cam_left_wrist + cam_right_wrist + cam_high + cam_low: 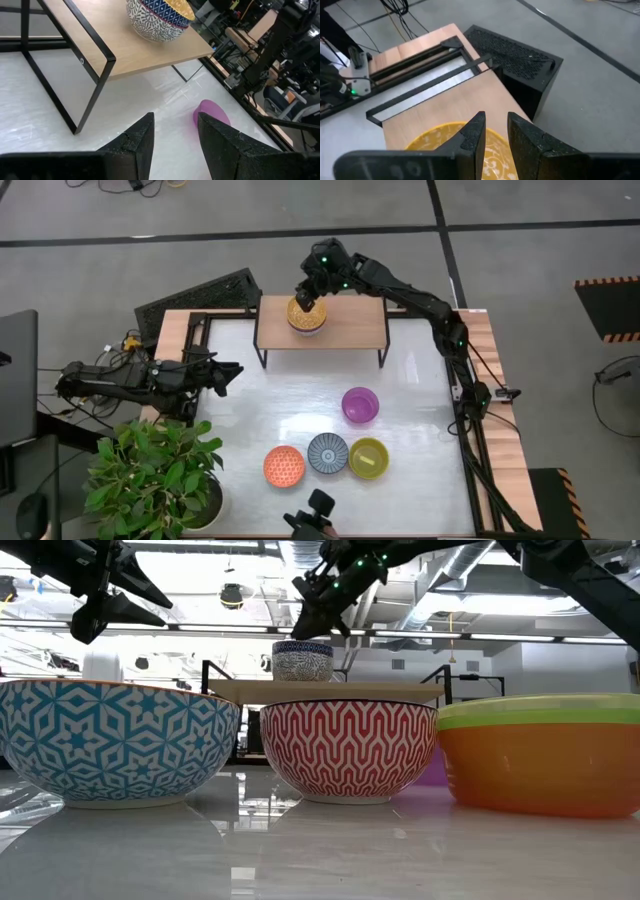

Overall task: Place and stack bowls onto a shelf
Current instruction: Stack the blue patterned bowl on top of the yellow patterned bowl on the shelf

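The shelf (pixel 345 330) stands at the table's far side on thin black legs. On its wood top sits the yellow speckled bowl (pixel 307 316), blue-patterned on the outside (pixel 157 20). My right gripper (pixel 309 294) hovers just above this bowl with a narrow gap between its fingers (pixel 495 131); in the low view it is clear of the rim (pixel 303 643). On the table rest the purple bowl (pixel 360 405), orange bowl (pixel 284 466), blue-grey bowl (pixel 328 452) and olive-yellow bowl (pixel 368 457). No pink bowl shows. My left gripper (pixel 232 373) waits open at the table's left side.
A potted plant (pixel 155 470) stands at the near left corner. A black perforated box (pixel 200 295) lies behind the shelf's left end. The shelf top to the right of the yellow bowl is bare wood (pixel 360 320). A black camera mount (pixel 315 515) sits at the near edge.
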